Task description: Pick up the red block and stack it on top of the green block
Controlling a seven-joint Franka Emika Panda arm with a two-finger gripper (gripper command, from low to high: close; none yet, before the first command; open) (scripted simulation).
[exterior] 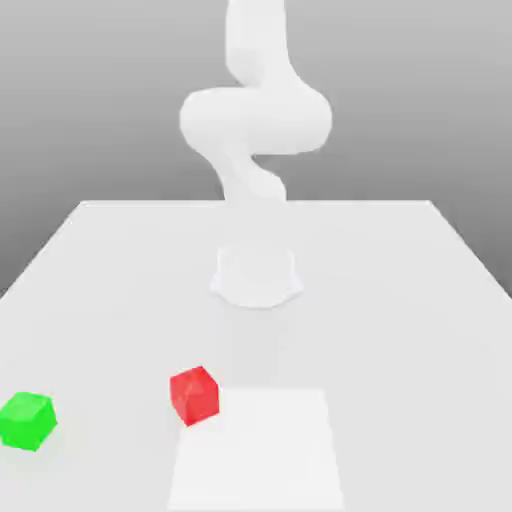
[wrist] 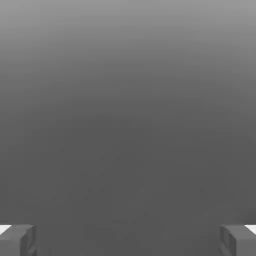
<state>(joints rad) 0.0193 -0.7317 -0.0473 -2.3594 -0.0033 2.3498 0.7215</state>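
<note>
The red block [exterior: 194, 395] sits on the white table [exterior: 400, 300] near its front edge, a little toward the exterior view's left. Further to that side, close to the table's edge, rests the green block [exterior: 27, 420], well apart from the red one. The white arm [exterior: 255, 120] rises from its round base [exterior: 256, 275] at mid-table and leaves the picture at the top. In the hand view my gripper [wrist: 128, 240] stands open, its two grey fingertips [wrist: 17, 240] far apart with nothing between them, facing a plain grey background.
A slightly brighter square patch [exterior: 255, 450] lies on the table just to the exterior view's right of the red block. The arm's base stands behind both blocks.
</note>
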